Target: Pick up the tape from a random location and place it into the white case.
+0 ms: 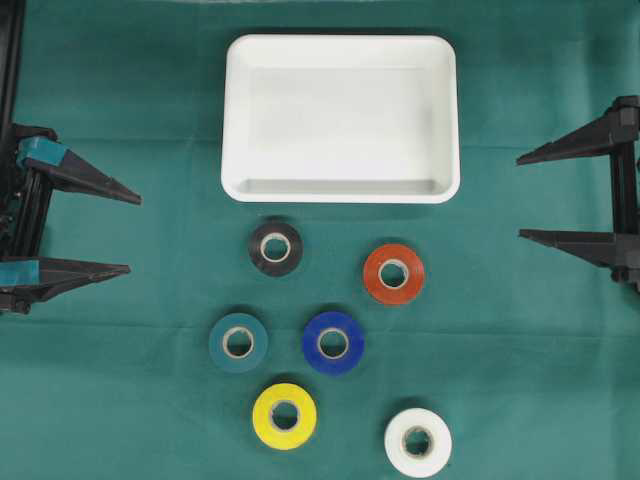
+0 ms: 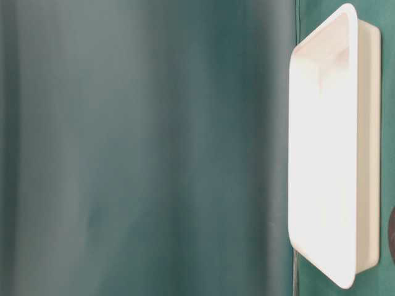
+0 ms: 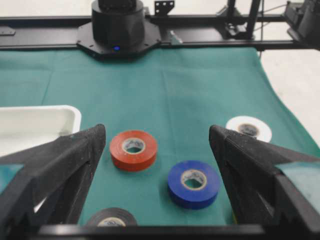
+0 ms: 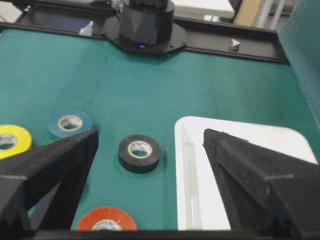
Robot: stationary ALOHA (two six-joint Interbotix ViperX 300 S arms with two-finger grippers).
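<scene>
- Six tape rolls lie flat on the green cloth [image 1: 120,400], one of each colour: black roll [image 1: 275,248], red roll [image 1: 393,273], teal roll [image 1: 238,342], blue roll [image 1: 333,343], yellow roll [image 1: 284,415], white roll [image 1: 417,441].
- One white case [image 1: 340,193], nothing inside, just above the rolls.
- Two grippers: left gripper [image 1: 128,233] and right gripper [image 1: 519,196], both spread wide, gripping nothing, at the cloth's edges.

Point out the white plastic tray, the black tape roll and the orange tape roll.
white plastic tray [image 1: 341,46]: overhead view, far rim.
black tape roll [image 1: 275,233]: overhead view, top face of the ring.
orange tape roll [image 1: 394,256]: overhead view, top face of the ring.
</scene>
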